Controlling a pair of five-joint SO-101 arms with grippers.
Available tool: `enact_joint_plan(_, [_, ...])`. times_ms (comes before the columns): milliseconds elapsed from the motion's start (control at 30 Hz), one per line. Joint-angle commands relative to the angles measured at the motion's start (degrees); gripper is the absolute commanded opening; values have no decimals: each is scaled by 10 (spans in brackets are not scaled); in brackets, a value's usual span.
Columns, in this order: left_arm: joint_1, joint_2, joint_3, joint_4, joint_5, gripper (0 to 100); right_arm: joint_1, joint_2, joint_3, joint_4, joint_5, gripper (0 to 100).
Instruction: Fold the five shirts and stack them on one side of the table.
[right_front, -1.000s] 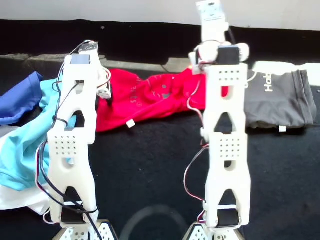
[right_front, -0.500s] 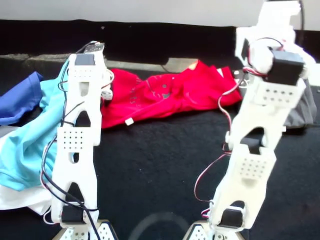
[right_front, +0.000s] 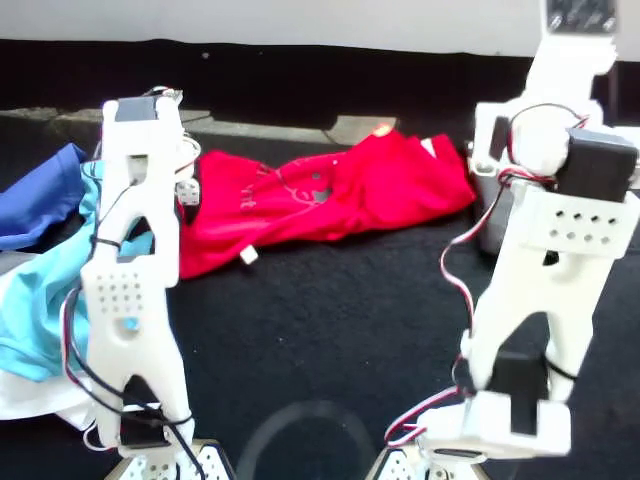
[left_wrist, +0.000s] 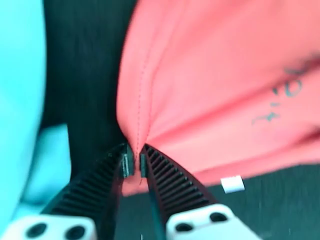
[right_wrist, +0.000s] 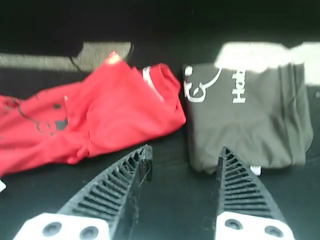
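A red shirt (right_front: 320, 200) lies crumpled across the back of the black table, also seen in the right wrist view (right_wrist: 95, 117) and up close in the left wrist view (left_wrist: 220, 85). My left gripper (left_wrist: 134, 162) is shut on a pinched fold at the red shirt's left end. My right gripper (right_wrist: 182, 155) hangs open above the table, in front of the gap between the red shirt and a folded dark grey shirt (right_wrist: 245, 115). A light blue shirt (right_front: 45, 290), a dark blue shirt (right_front: 40, 195) and a white shirt (right_front: 35, 400) are piled at the left.
The right arm (right_front: 540, 250) hides most of the grey shirt in the high view. Black table surface (right_front: 320, 330) spreads in front of the red shirt between the two arm bases. A pale wall runs behind the table's far edge.
The right arm swung right and lifted back, away from the red shirt. The left arm shifted left, dragging the red shirt's left end with it.
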Motion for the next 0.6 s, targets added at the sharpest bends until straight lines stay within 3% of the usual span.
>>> enact_joint_plan(0, [-17, -170, 177, -4, -7, 10, 12, -74, 188, -59, -2, 213])
enact_joint_plan(267, [-56, -400, 447, -169, -6, 10, 15, -257, 563, -223, 26, 213])
enact_joint_plan(567, [57, -437, 458, -288, -3, 10, 16, -388, 826, -378, 27, 213])
